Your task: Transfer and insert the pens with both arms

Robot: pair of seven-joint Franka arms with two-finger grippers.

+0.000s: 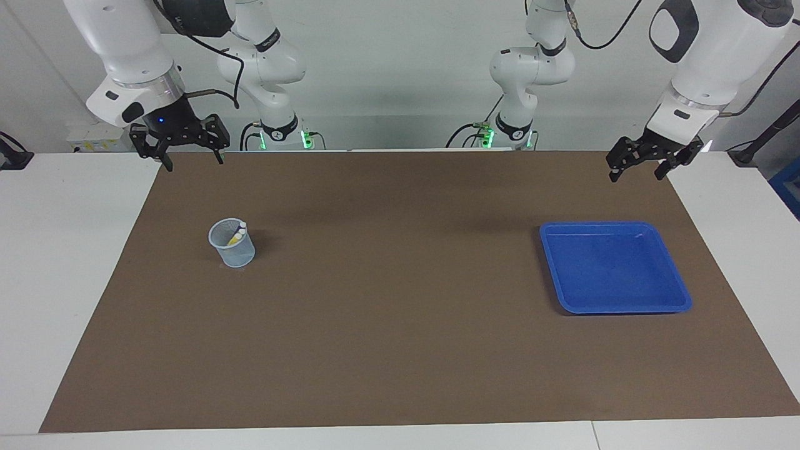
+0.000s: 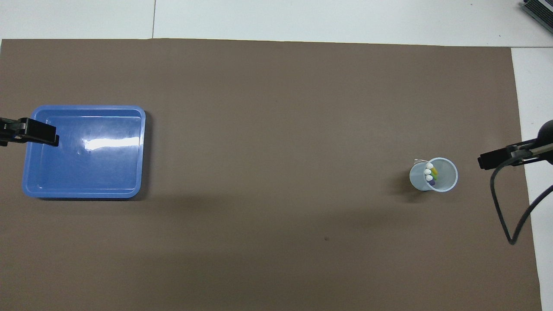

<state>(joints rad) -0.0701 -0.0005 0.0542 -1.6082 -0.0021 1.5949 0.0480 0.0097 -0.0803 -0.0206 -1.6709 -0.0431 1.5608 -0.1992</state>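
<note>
left end effector open, right end effector open

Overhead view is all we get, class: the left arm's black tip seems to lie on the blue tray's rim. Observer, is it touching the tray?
Observer: No. The left gripper hangs in the air, clear of the blue tray, with its fingers open and empty.
Operator: And the right one, beside the cup?
Observer: The right gripper is raised too, over the brown mat's edge and apart from the cup, fingers open.
Operator: Do the pens stick out?
Observer: Barely. The pens lean on the rim, with one pale end just above it.
</note>
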